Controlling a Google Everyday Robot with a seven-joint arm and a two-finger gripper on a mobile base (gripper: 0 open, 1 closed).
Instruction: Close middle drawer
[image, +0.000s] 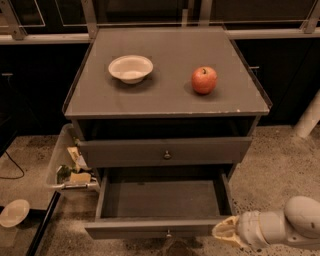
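Observation:
The middle drawer (161, 199) is pulled far out of the grey cabinet. It is a shallow, empty box, and its flat front (150, 228) carries a small round knob (168, 233). Above it, a wider drawer front (165, 151) with its own knob stands slightly out, with a dark gap over it. My gripper (224, 233) is at the lower right, just beside the right end of the middle drawer's front and at the same height. The pale arm (287, 225) runs off to the right behind it.
A white bowl (130, 68) and a red apple (204, 80) sit on the cabinet top (170, 95). A clear plastic bin (70, 167) with scraps stands on the floor at the cabinet's left. A white dish (14, 212) lies at the far left, and a white post (309, 117) stands at the right.

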